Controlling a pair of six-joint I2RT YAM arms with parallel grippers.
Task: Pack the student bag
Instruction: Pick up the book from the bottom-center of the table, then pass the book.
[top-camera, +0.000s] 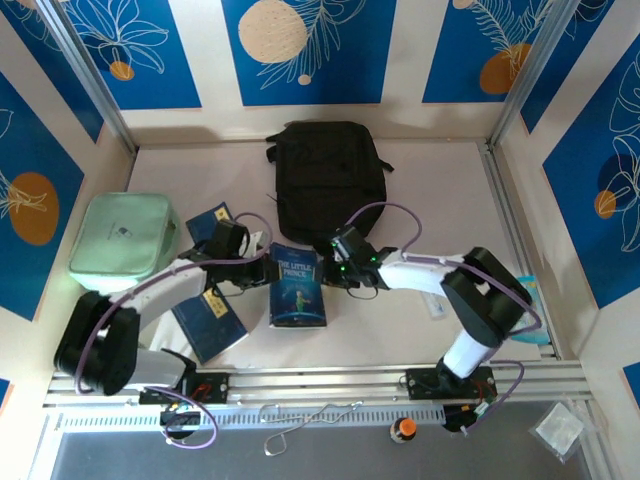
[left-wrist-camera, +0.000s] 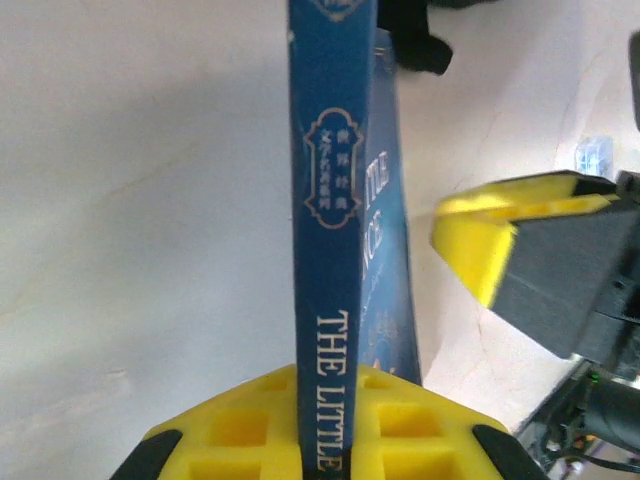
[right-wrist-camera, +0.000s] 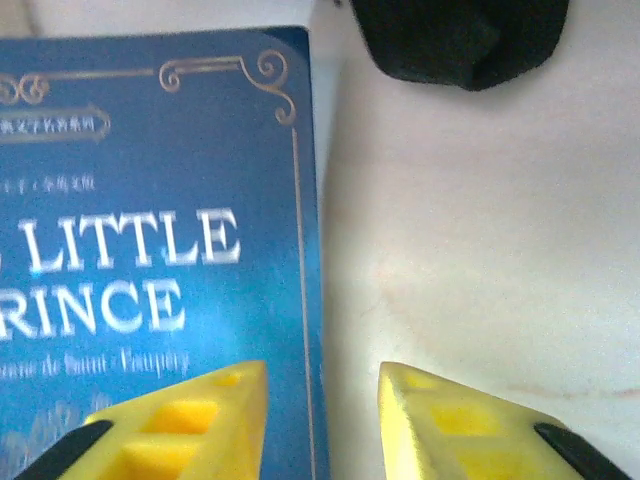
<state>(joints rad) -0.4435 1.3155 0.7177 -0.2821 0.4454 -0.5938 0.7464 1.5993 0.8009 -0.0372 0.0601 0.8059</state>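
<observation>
My left gripper is clamping the spine of the book, both fingers pressing in on it. Just across the cover, my right gripper is hanging open, one finger over the cover and the other over bare table. The bag is lying ahead of both hands, near the book's far end; from here I cannot tell whether its zip is open. I am aiming to close the right fingers on that free edge first, then lift level toward the bag's mouth.
</observation>
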